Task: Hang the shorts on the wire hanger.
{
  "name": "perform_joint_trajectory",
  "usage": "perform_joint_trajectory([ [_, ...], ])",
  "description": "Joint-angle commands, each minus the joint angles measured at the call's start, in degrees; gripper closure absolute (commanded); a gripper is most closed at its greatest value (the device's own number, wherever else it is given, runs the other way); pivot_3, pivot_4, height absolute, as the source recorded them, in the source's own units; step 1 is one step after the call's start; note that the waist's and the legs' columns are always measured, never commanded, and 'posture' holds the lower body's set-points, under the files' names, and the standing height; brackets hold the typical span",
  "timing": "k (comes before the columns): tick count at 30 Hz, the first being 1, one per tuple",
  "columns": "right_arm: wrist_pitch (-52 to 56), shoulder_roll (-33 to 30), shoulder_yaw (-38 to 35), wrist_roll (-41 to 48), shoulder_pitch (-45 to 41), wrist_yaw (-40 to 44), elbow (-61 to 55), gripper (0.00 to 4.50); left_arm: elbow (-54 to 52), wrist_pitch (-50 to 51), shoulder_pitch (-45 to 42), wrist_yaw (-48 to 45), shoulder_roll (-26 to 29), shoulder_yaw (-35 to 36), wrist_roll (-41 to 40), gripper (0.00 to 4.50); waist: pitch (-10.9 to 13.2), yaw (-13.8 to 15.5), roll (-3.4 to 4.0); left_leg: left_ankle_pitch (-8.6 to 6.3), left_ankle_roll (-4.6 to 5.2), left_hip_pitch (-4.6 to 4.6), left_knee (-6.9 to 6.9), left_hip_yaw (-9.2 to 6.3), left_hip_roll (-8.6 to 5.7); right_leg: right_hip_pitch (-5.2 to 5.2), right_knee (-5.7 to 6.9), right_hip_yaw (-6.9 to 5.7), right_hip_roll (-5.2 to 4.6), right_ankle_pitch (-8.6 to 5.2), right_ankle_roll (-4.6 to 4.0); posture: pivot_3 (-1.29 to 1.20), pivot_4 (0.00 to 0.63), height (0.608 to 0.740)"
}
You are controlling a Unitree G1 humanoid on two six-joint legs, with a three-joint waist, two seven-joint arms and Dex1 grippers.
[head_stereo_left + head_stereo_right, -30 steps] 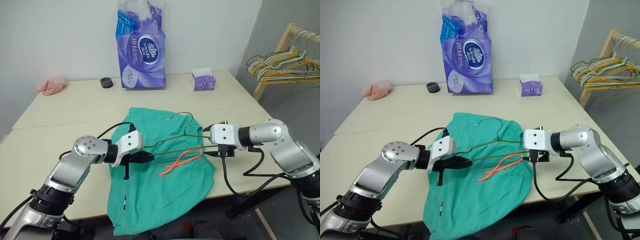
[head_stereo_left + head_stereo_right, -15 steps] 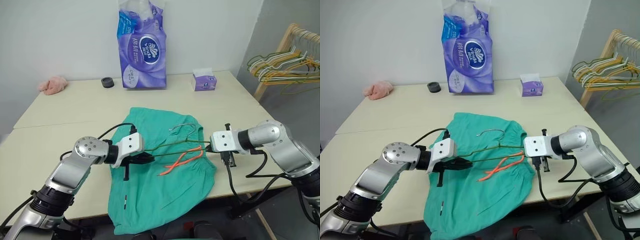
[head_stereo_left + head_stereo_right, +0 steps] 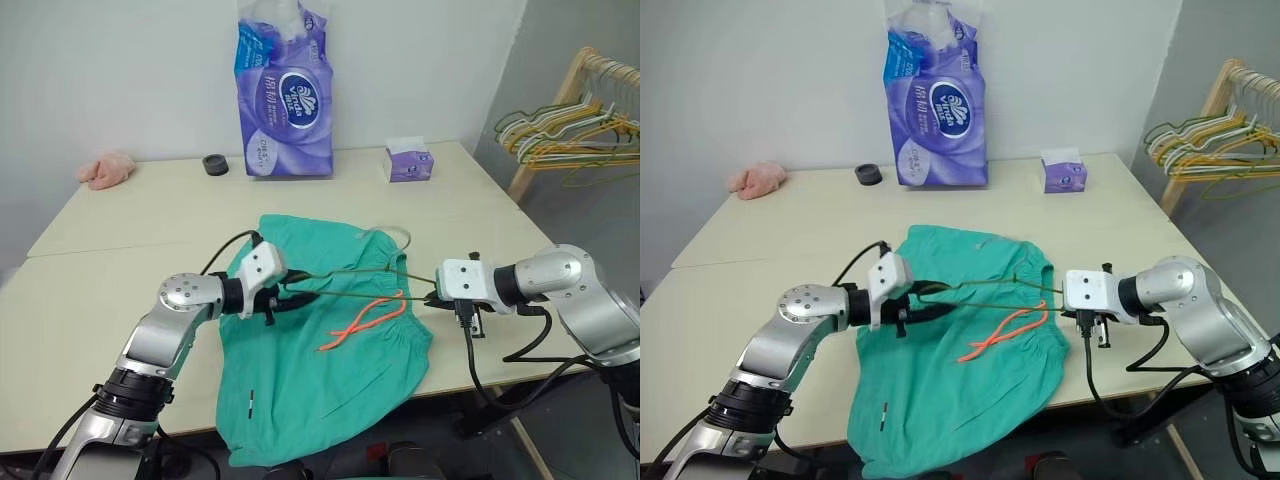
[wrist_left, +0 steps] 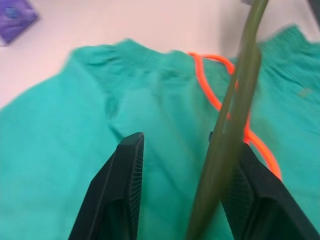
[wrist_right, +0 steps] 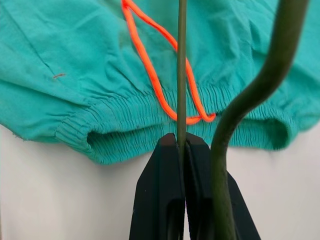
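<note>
Since the earlier frame, the left gripper (image 4: 180, 190) has been opened and pushed forward, while the right gripper (image 5: 181, 150) has been drawn outward with the wire hanger (image 3: 350, 272). The right fingers are clamped together on the hanger's thin wire; the left fingers (image 4: 122, 195) are held apart, with the wire beside one pad. The hanger is suspended between both grippers above the shorts (image 3: 300, 390), which are spread flat on the table (image 3: 120, 220), drawstring (image 3: 362, 320) exposed.

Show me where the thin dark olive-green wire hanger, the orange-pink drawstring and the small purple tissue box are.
thin dark olive-green wire hanger (image 3: 350, 271), left eye view, on its long wire.
orange-pink drawstring (image 3: 362, 320), left eye view, mid-cord.
small purple tissue box (image 3: 409, 165), left eye view, front face.
</note>
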Motion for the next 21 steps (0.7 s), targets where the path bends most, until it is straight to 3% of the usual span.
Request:
perform_joint_trajectory([
  [1, 8.3, -1.4, -5.8, 5.5, 6.2, -0.8, -5.1, 4.50, 2.8, 4.3, -1.5, 3.1, 1.5, 9.6, -5.3, 2.45, 0.0, 0.0, -0.02, 0.00, 0.00, -0.01, -0.01, -0.01, 0.00, -0.01, -0.01, -0.01, 0.00, 0.00, 0.00, -0.17, 0.000, 0.740],
  [5, 22.5, 1.4, -15.0, 12.6, 14.1, -5.5, -7.5, 4.50, 5.7, 7.9, 0.4, 0.5, 4.2, 12.7, -7.8, 2.45, 0.0, -0.1, -0.04, -0.01, -0.01, 0.00, 0.00, -0.06, 0.00, 0.02, 0.01, -0.04, 0.01, 0.00, 0.00, -0.17, 0.000, 0.740],
  [12, 37.6, 6.9, -28.1, 21.7, 24.8, -12.1, -9.2, 4.50, -3.9, 13.3, 6.5, -12.8, 11.2, 10.1, -14.2, 2.45, 0.0, 0.2, -0.13, -0.02, -0.02, -0.05, 0.00, -0.07, -0.01, 0.02, -0.01, -0.07, 0.01, -0.01, -0.01, -0.18, 0.000, 0.740],
  [21, 47.5, 9.5, -31.7, 26.8, 27.2, -19.2, -6.0, 4.50, -0.7, 10.7, 3.6, -12.4, 11.6, 8.8, -10.9, 2.45, 0.0, 0.1, -0.02, -0.02, -0.02, 0.02, -0.02, 0.02, 0.00, 0.07, -0.01, -0.07, 0.02, -0.01, 0.00, -0.19, 0.000, 0.740],
])
